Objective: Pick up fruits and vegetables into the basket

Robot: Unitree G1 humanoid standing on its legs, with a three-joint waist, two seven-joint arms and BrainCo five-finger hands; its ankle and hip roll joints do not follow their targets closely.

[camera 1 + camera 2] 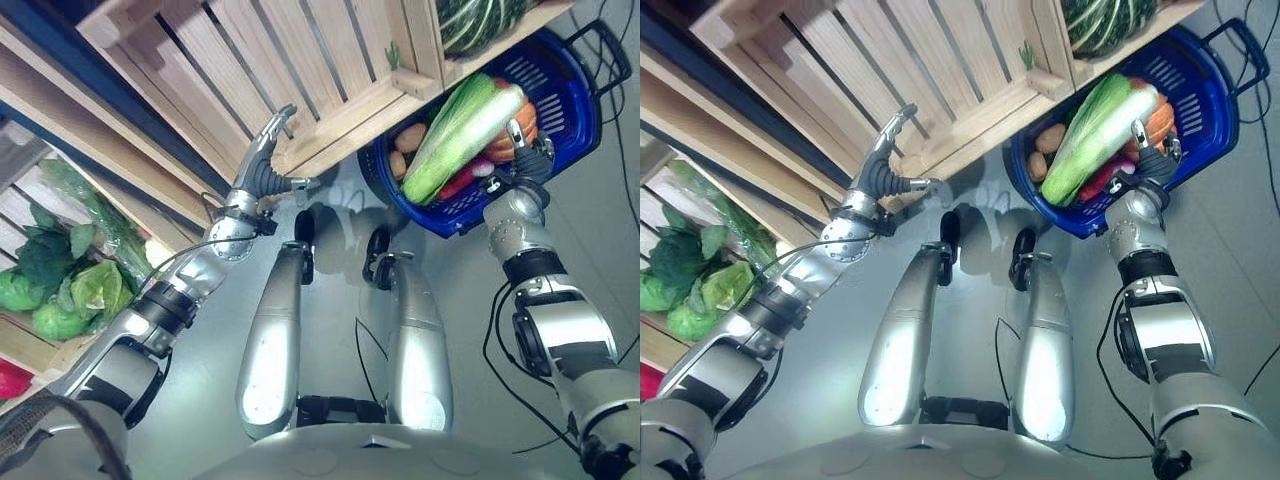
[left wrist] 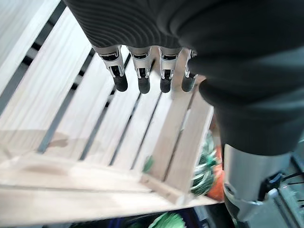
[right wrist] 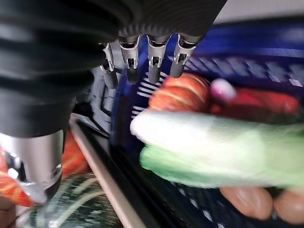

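Two head-mounted eyes look steeply down from a little apart, both taking in the wooden crate (image 1: 300, 70), the blue basket (image 1: 575, 95) on the floor and both arms. The left wrist camera looks along the left robot hand (image 2: 142, 71) from very close, facing the same crate's slats. The right wrist camera looks along the right robot hand (image 3: 142, 61) at close range into the basket, sharing its long green cabbage (image 3: 213, 152) with the head views.

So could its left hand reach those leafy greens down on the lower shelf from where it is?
Probably, but not directly. The left hand is open against the wooden crate, while the leafy greens lie on a shelf beside its upper arm. Wooden boards stand in the way; the arm would have to fold back.
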